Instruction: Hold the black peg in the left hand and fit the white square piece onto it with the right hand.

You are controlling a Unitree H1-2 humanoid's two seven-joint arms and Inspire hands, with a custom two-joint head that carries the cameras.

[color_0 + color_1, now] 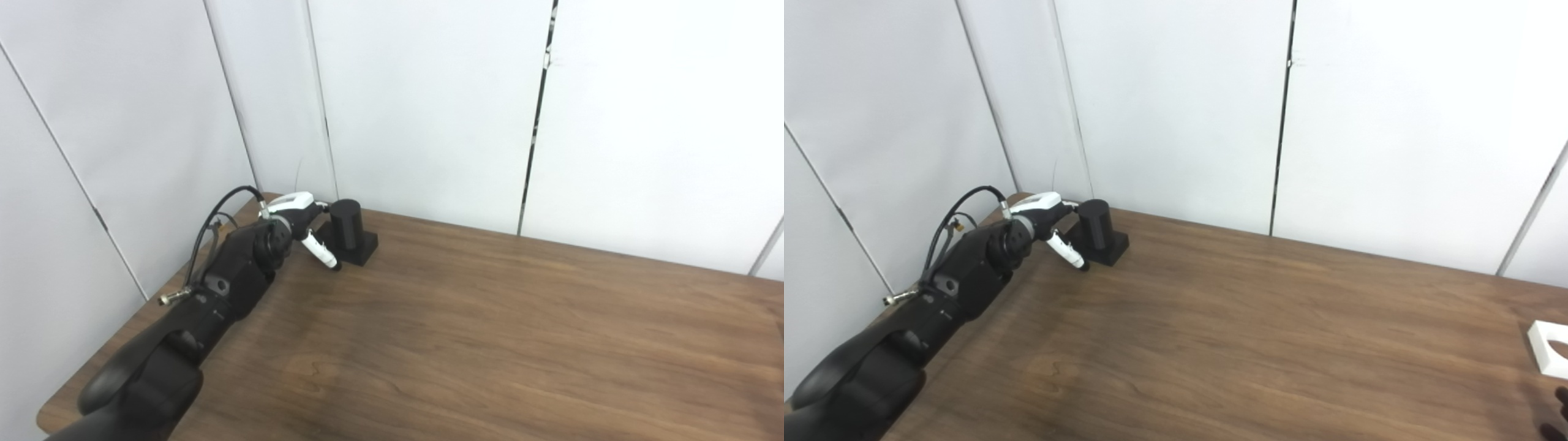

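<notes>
Wood table (490, 343): black peg (346, 222) upright, square-based.

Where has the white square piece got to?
The white square piece lies on the table at its far right edge, seen only in the right eye view, far across from the black peg by the left hand.

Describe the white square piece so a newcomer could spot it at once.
Start from the brown wooden table and follow its surface to the far right edge of the right eye view. There lies the white square piece, flat on the wood, partly cut off by the frame. It is the only white block, with a hole through it, far from the black peg.
</notes>
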